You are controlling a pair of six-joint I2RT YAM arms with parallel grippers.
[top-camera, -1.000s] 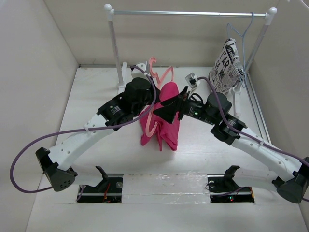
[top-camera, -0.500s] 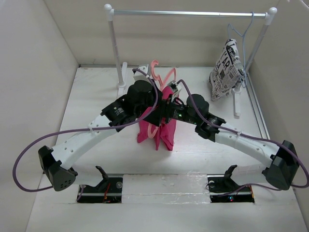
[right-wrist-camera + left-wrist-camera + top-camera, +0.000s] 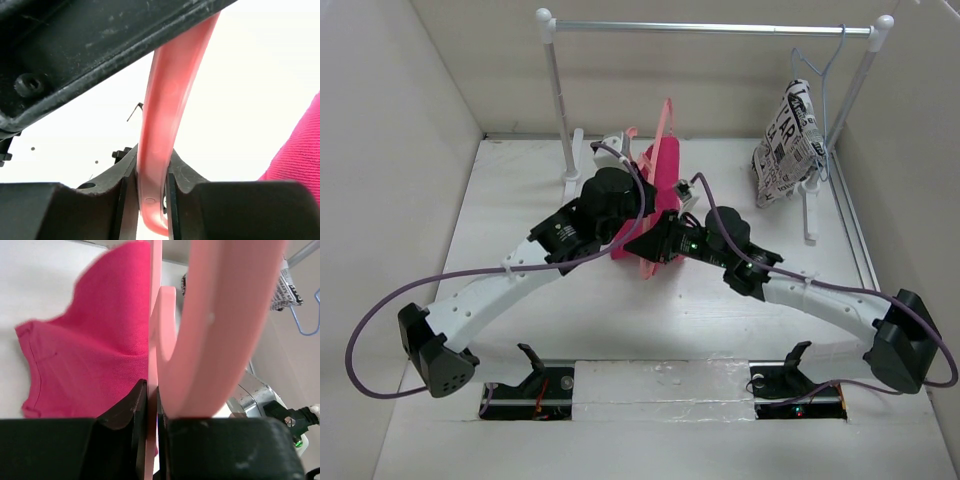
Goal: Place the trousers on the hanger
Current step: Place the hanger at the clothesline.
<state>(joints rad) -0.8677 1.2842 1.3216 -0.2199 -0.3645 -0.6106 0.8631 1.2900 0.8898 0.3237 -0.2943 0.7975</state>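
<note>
We are in a white-walled booth with a white table (image 3: 700,320). A rail (image 3: 710,28) runs across the back, and at its right end a wire hanger (image 3: 827,75) carries a white garment (image 3: 785,140).

Mid-table, the two arms meet at the hanger (image 3: 220,315), which stands on edge, lifted off the surface. In the top view its long axis runs from the near side, between the claws, away towards the rail, rising as it goes. The trousers (image 3: 665,175) are draped over it and hang against its upper, far part. From the left wrist their cloth spreads to the left of the frame.

The left claw (image 3: 152,395) is pinched shut on the thin edge of the hanger, just beside the thick hook curving up from it. The right claw (image 3: 150,170) is closed narrow on a frame bar at the near, lower end, with the trousers off to its right and beyond.

As we judge it, both arms are equally near and both already grip the hanger. The coming move therefore turns on keeping that tilted axis steady so the cloth does not slide down towards the claws.
</note>
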